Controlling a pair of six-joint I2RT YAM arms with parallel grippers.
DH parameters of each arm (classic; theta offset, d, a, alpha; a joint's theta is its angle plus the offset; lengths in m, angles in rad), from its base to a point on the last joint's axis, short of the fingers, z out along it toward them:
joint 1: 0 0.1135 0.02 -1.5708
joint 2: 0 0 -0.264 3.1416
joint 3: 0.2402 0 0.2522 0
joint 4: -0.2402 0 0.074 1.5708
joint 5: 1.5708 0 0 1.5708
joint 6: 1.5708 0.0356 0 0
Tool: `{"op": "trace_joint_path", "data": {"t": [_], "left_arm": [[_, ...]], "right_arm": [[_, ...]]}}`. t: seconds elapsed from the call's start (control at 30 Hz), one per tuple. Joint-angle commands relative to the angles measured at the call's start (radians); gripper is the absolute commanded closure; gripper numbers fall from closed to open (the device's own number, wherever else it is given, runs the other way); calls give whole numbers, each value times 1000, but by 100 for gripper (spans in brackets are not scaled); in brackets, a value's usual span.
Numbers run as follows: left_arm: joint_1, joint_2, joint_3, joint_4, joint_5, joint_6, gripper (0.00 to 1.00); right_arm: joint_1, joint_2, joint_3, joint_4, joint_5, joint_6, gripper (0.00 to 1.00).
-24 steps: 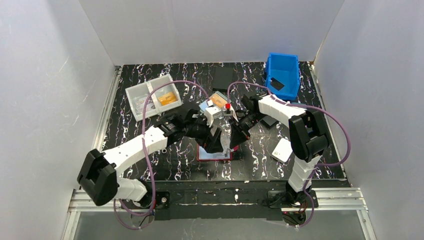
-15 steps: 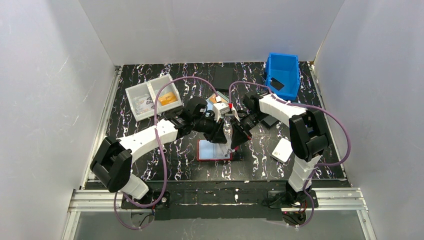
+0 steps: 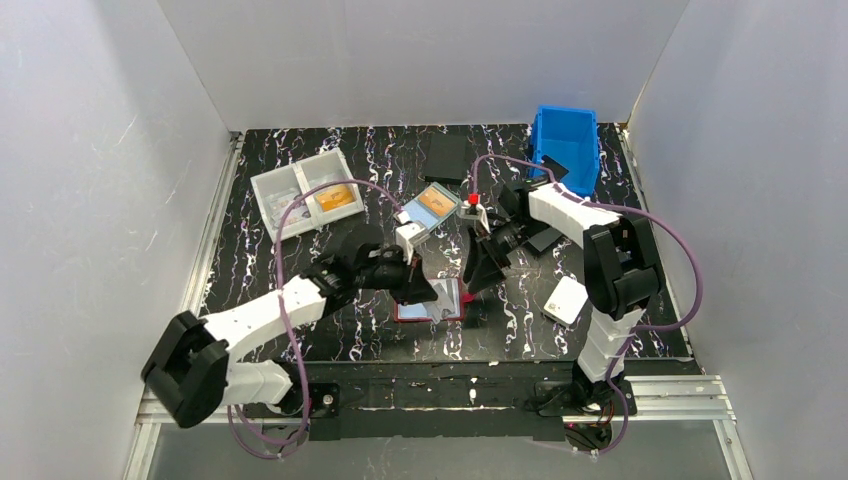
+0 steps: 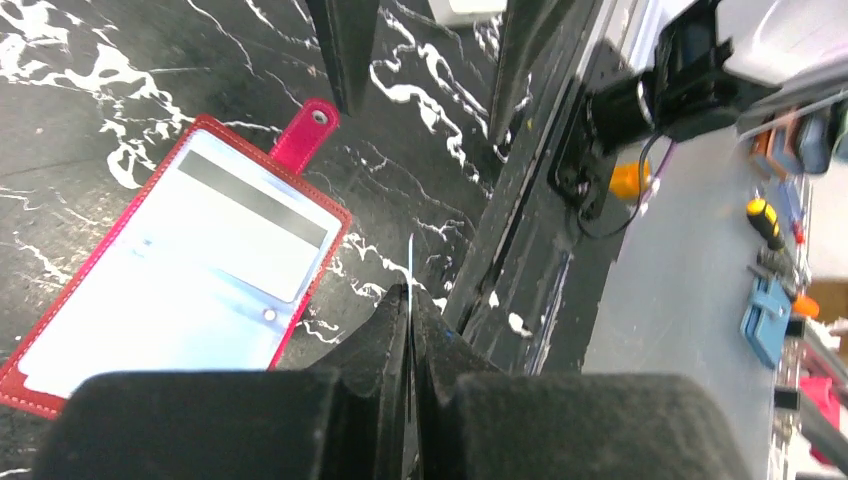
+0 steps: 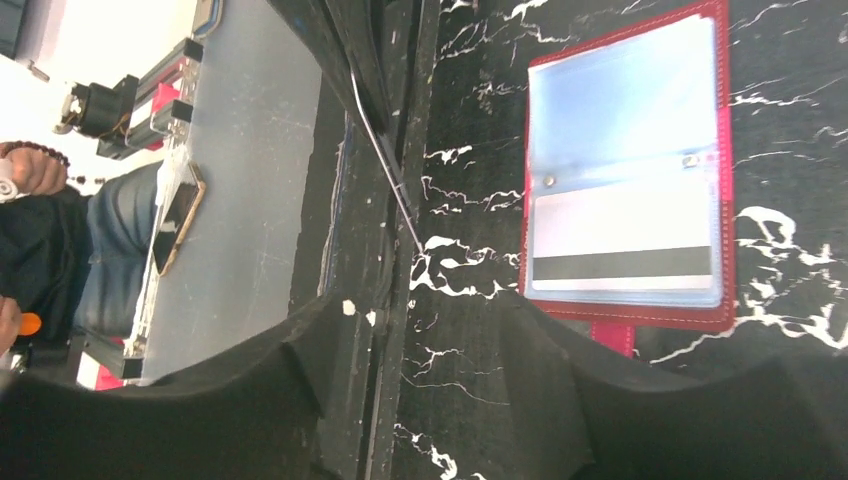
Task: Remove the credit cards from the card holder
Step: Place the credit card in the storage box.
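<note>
Two arms meet at mid-table

- The left arm [image 3: 265, 312] lies low, stretched from the near-left base, forearm running right
- The left gripper [image 3: 428, 290] hangs over the left part of the card holder [image 3: 447, 300]
- Its fingers [image 4: 385, 335] are pressed together on a thin credit card [image 4: 410, 262], which we see edge-on, jutting past the tips
- The right arm [image 3: 575, 212] is folded, elbow high at right, forearm reaching back left
- The right gripper [image 3: 477, 278] points left, nearly level, just right of the holder, jaws spread, gripping nothing
- From the right wrist, the pinched card [image 5: 385, 165] shows as a thin slanted line
- The holder lies spread open on the black marbled table [image 3: 350, 335], pale-blue inside up, snap tab out flat
- A second card [image 4: 250, 230] with a dark stripe sits in one pocket
</note>
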State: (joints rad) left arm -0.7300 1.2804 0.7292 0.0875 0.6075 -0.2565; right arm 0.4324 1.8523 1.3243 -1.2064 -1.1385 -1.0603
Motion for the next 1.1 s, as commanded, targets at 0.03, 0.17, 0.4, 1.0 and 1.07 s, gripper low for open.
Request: {"op": "trace_joint_path", "data": {"t": [0.03, 0.17, 0.4, 1.0, 1.07], "left_arm": [[6, -169, -178, 367, -128, -258, 100], [5, -218, -291, 575, -227, -393, 100], [-14, -184, -357, 770, -271, -502, 100], [-30, -160, -399, 851, -317, -517, 89], [-11, -214, -397, 736, -325, -501, 55]], "right_arm": [[-21, 2, 7, -69, -139, -76, 24], [-21, 18, -20, -215, -231, -307, 15], [7, -5, -80, -217, -299, -397, 17], [19, 29, -37, -216, -303, -339, 99], [18, 38, -19, -216, -250, -338, 99]]}}
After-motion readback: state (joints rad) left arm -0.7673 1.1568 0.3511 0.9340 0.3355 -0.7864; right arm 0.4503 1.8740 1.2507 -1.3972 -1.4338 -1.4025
